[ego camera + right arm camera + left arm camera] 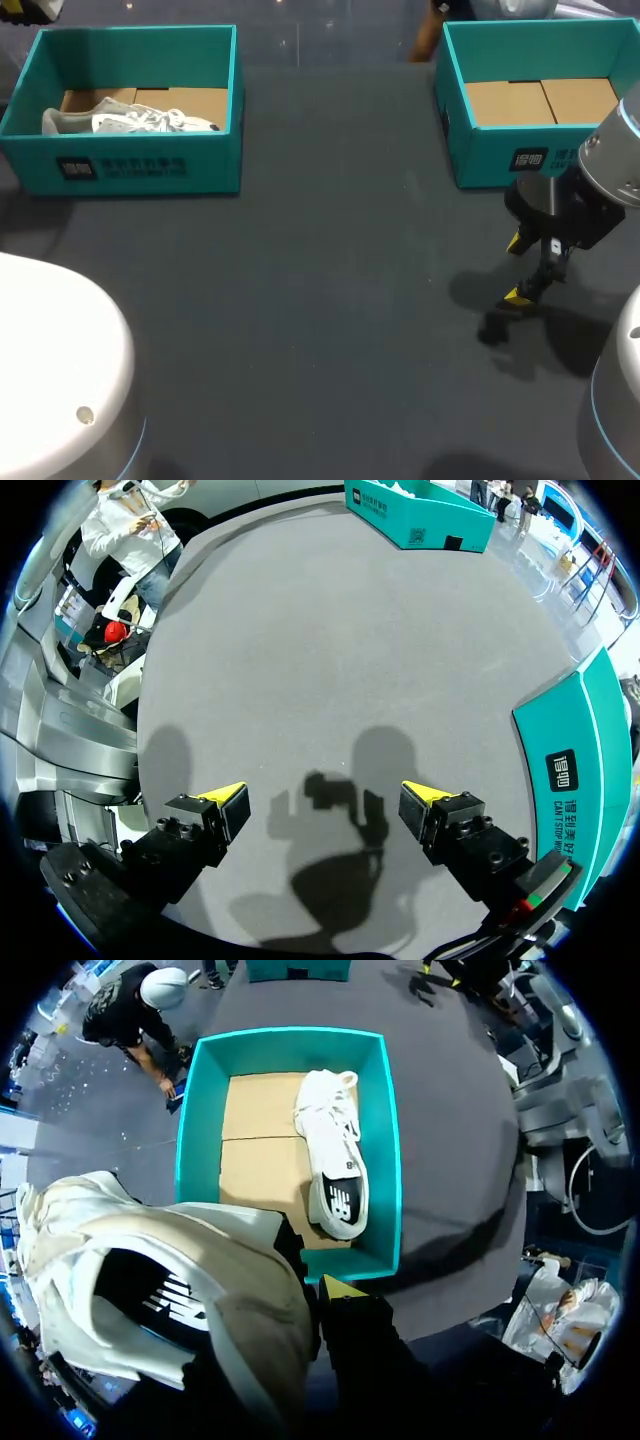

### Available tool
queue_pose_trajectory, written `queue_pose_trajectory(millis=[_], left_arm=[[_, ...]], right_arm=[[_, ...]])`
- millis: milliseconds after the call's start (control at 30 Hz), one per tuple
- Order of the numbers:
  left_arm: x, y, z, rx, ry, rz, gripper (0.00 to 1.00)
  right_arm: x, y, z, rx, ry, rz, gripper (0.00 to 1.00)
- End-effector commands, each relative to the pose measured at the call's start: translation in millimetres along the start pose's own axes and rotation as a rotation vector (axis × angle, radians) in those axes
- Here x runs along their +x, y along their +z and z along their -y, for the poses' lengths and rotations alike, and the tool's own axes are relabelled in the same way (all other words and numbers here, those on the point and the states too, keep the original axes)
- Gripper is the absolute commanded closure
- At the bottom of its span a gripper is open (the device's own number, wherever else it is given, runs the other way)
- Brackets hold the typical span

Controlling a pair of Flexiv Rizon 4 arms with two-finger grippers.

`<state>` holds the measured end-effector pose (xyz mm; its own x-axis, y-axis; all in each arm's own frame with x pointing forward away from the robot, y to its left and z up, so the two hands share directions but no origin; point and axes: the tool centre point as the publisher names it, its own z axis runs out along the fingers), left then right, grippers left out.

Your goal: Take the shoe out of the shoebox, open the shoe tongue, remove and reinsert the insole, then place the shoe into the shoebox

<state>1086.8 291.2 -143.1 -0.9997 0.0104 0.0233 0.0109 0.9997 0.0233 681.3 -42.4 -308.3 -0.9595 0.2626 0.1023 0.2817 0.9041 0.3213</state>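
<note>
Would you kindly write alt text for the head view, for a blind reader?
Two teal shoeboxes stand at the far side of a dark table; the left shoebox holds a white shoe on its cardboard floor, the right shoebox shows only cardboard. The right claw hangs open over the table before the right shoebox.

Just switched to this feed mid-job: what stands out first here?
A white shoe hangs in the left gripper, above the teal shoebox where a second shoe lies. The right gripper hovers open over the table near the empty box.
</note>
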Motion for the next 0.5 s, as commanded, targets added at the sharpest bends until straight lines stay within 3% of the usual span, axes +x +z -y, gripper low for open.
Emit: queue_pose_trajectory(millis=[33,300,500], left_arm=[[-10.7,-3.1,-2.6,-0.018,0.183,-0.042,1.00],[-11.8,-3.6,-17.6,-0.085,0.549,-0.011,1.00],[-9.1,-9.2,-25.4,-0.181,0.735,0.048,1.00]], right_arm=[[1.3,0.2,0.4,0.002,0.000,0.003,0.00],[1.3,0.2,0.4,0.002,0.000,0.003,0.00],[1.3,0.2,0.4,0.002,0.000,0.003,0.00]])
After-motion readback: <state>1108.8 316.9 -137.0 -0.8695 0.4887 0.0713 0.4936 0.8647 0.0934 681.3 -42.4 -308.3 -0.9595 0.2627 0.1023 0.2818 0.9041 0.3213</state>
